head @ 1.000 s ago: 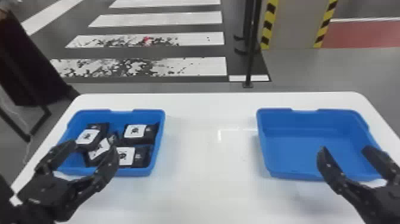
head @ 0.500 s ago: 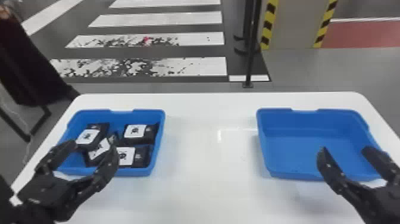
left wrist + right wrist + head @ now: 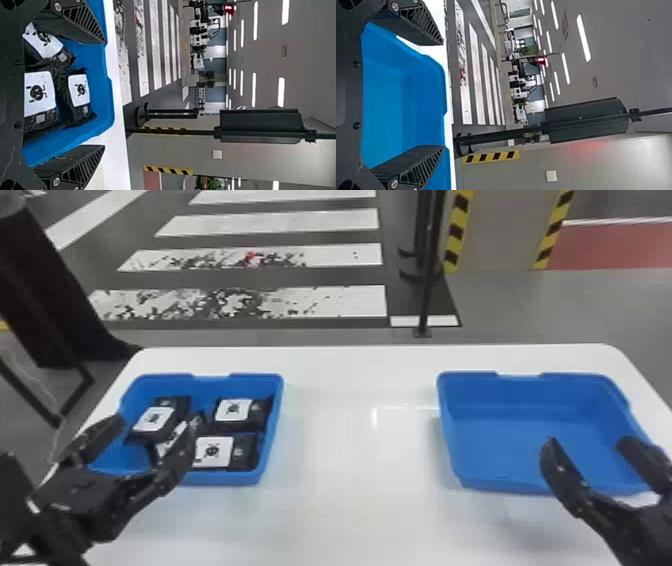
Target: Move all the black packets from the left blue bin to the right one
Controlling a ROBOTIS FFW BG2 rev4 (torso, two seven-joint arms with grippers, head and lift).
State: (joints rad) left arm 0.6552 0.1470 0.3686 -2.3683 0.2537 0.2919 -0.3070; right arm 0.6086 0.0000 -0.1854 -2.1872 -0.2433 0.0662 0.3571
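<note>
Several black packets with white labels lie in the left blue bin (image 3: pixel 274 410), among them one at its right front (image 3: pixel 214 451) and one at its right back (image 3: pixel 233 410). My left gripper (image 3: pixel 156 424) stands open above the near left part of that bin, its fingers apart with nothing between them. In the left wrist view the open left gripper (image 3: pixel 104 94) has packets (image 3: pixel 39 93) beyond it. Over the near right part of the bare right blue bin (image 3: pixel 530 430) is my right gripper (image 3: pixel 589 442), open; in the right wrist view the right gripper (image 3: pixel 443 95) frames the blue bin (image 3: pixel 387 99).
Both bins rest on a white table (image 3: pixel 360 450), with a wide stretch of tabletop between them. Behind the table's far edge stands a black post (image 3: pixel 428 280) on the floor. A dark draped object (image 3: pixel 55 290) is beyond the table's left side.
</note>
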